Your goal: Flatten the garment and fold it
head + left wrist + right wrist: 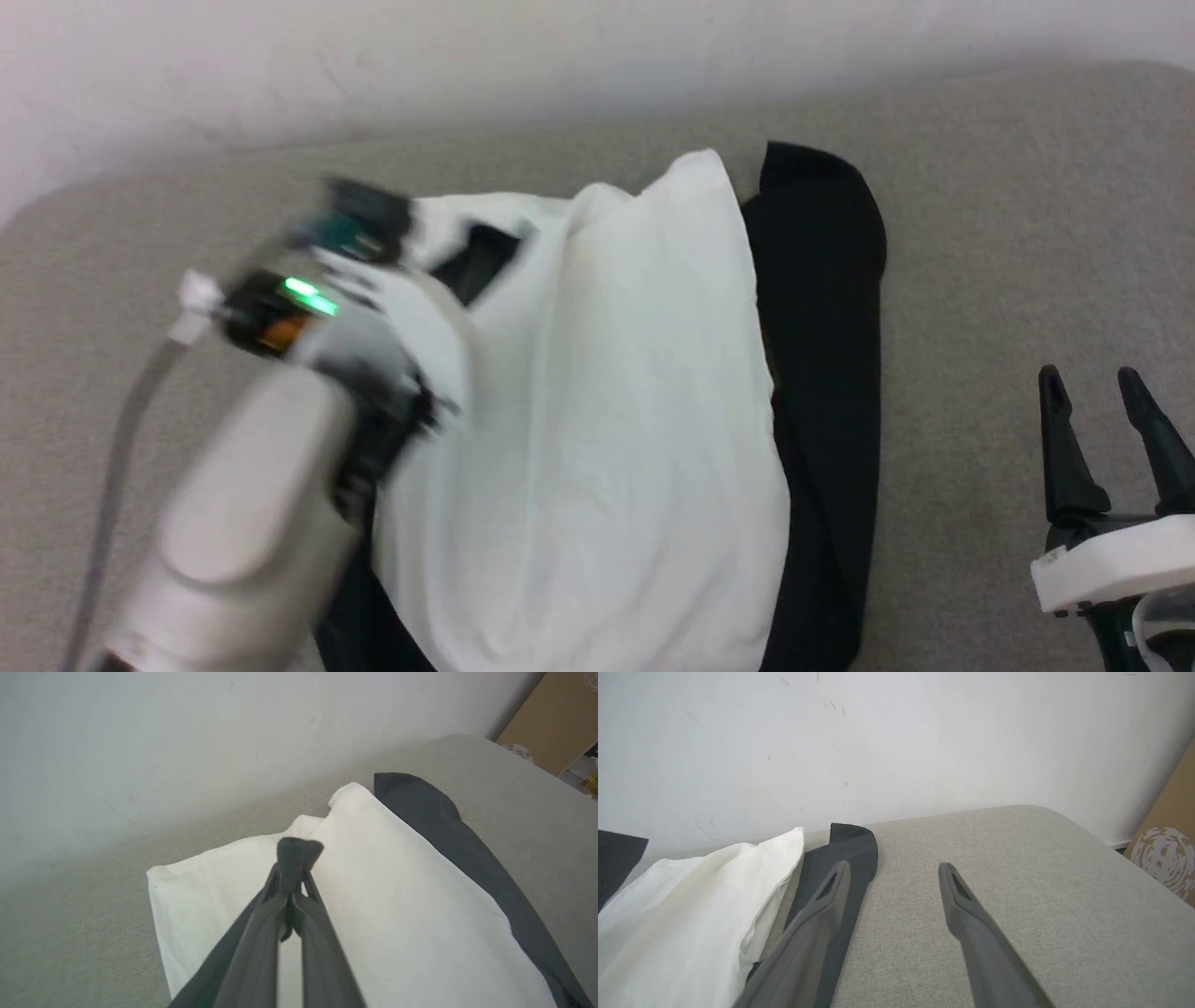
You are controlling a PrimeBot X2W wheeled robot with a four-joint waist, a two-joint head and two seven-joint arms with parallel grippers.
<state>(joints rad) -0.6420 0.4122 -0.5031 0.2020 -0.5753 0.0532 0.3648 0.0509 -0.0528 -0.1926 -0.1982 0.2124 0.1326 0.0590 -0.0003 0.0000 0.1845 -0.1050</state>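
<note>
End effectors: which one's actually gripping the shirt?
The left end effector: it is shut on a dark fold of the black-and-white shirt. The right end effector is open, over the grey upholstery beside the shirt.

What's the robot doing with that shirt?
The robot is working on folding a black-and-white shirt that lies on a grey surface. Its left hand is shut, pinching a bit of the shirt's black cloth above the white part. Its right hand is open and off to the side over the bare grey surface, touching nothing. The shirt looks partly folded, with some puffy bumps.
</note>
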